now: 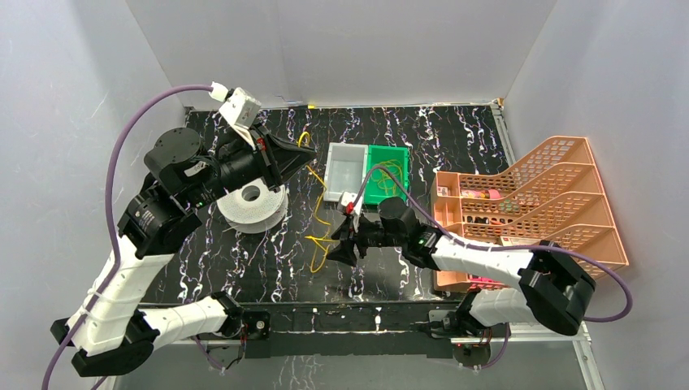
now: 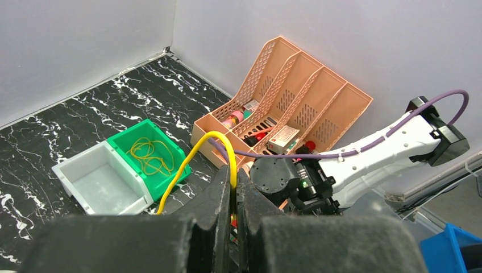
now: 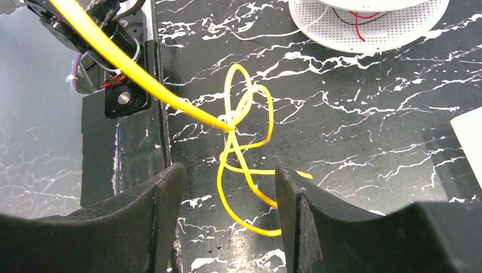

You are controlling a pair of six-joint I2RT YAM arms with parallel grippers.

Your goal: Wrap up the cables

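My left pincer [image 2: 235,185] pinches the yellow cable [image 2: 193,154], its end hidden; my right pincer [image 3: 227,179] hangs spread over the tangle near the cropped spool [image 3: 369,25].

- Table [image 1: 455,146]: black top with white marble veining, walled on three sides.
- Spool [image 1: 253,208]: white and perforated, lying flat on the left half.
- Grey bin [image 1: 344,172] and green bin [image 1: 388,162]: touching side by side near the middle, toward the back, the grey one on the left.
- Rack [image 1: 528,203]: peach-coloured, with slotted dividers, at the right edge.
- Cable [image 1: 318,244]: yellow, with tangled loops hanging above the top between the spool and the bins, nearer the front.
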